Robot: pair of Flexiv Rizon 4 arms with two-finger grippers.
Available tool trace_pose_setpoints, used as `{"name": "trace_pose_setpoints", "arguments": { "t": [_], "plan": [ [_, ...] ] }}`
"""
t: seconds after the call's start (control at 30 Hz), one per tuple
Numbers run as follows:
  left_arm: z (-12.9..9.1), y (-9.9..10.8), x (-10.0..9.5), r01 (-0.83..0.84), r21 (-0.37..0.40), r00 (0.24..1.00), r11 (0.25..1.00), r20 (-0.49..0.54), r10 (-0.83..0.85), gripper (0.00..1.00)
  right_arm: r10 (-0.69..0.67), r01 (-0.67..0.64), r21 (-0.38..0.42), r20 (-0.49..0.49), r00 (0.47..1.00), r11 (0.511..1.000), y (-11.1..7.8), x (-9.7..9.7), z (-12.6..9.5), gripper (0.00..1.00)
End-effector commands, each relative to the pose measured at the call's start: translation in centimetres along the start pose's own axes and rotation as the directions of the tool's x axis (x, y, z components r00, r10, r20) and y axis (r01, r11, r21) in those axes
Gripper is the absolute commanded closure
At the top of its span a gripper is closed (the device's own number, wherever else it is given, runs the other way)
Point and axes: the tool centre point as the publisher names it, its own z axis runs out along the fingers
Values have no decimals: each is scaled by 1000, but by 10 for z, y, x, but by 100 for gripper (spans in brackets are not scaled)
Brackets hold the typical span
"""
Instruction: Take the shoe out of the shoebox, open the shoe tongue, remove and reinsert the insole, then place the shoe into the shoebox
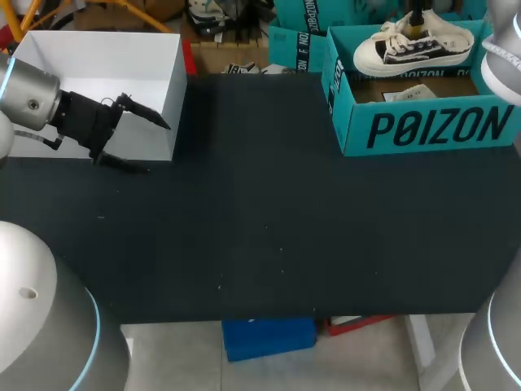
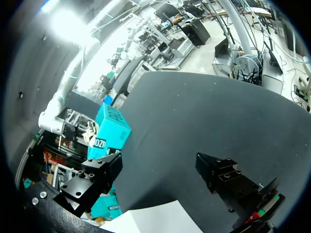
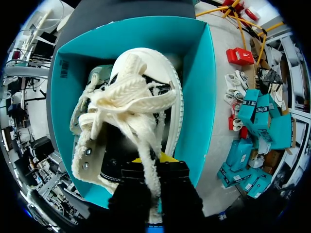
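A white and black sneaker (image 1: 415, 45) with thick cream laces hangs in the open teal shoebox (image 1: 423, 126) at the table's far right. My right gripper (image 1: 416, 23) comes down from above and is shut on its top by the laces. In the right wrist view the shoe (image 3: 141, 92) hangs level under the gripper (image 3: 154, 162), with the teal shoebox (image 3: 199, 87) around it. My left gripper (image 1: 135, 137) stands open and holds nothing at the far left, beside a white box. The left wrist view shows its two black fingers (image 2: 92, 182) spread wide over the dark table, with the shoebox (image 2: 111, 132) far ahead.
An open white box (image 1: 89, 61) stands at the far left corner, right beside the left gripper; its corner (image 2: 155, 218) shows under the left fingers. The black table top (image 1: 260, 212) stretches between the two boxes. More teal boxes (image 1: 297, 49) stand behind the table.
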Motion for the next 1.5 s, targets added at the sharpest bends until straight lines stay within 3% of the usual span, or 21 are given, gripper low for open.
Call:
{"name": "trace_pose_setpoints", "arguments": {
  "t": [0.03, 0.4, 0.93, 1.5],
  "plan": [
    [1, -1, 1, -2, -5, 1000, 1000, 3, 2, 0, 0, 1, 2, -314, 949, 1000, 0, -28, 15, 100],
    [1, -1, 1, -2, -5, 1000, 1000, 3, 2, 0, -5, 9, 10, -352, 936, 1000, -2, -32, 46, 100],
    [1, -1, 1, -2, -5, 1000, 1000, 3, 2, 0, -34, 34, -8, -407, 913, 999, 11, -16, 80, 100],
    [1, -1, 1, -2, -5, 1000, 1000, 3, 2, 0, -61, 56, -23, -434, 899, 998, 14, -10, 107, 100]
  ]
}}
